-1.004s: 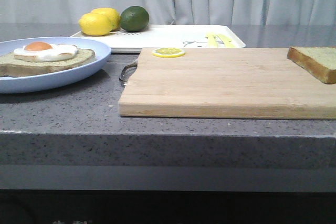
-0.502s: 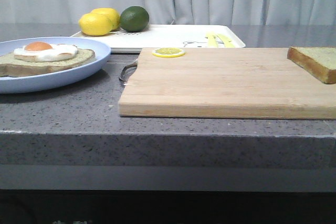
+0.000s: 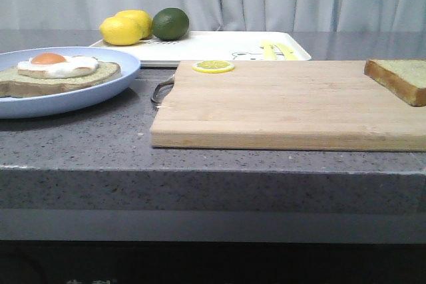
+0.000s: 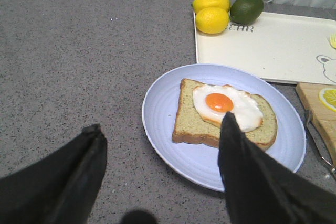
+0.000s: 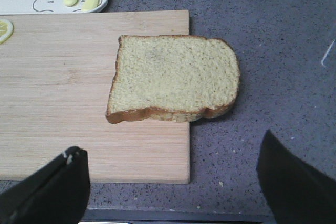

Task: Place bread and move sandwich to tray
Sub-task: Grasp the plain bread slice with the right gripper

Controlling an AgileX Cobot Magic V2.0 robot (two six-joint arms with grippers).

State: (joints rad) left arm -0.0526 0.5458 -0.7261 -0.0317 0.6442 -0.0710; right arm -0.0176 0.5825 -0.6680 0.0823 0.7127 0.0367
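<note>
Both claws hang empty, the left partly open and the right wide open, so we'd center the right gripper (image 5: 173, 182) over the bread (image 5: 173, 78) overhanging the cutting board (image 5: 79, 103) before pinching its crusts.

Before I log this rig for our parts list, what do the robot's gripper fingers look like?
Only the wrist views show them. The left gripper has two broad, matte black fingers tapering to blunt tips. The right gripper has similar black fingers, one with a small pale fleck near its tip. No cables or markings are visible.
</note>
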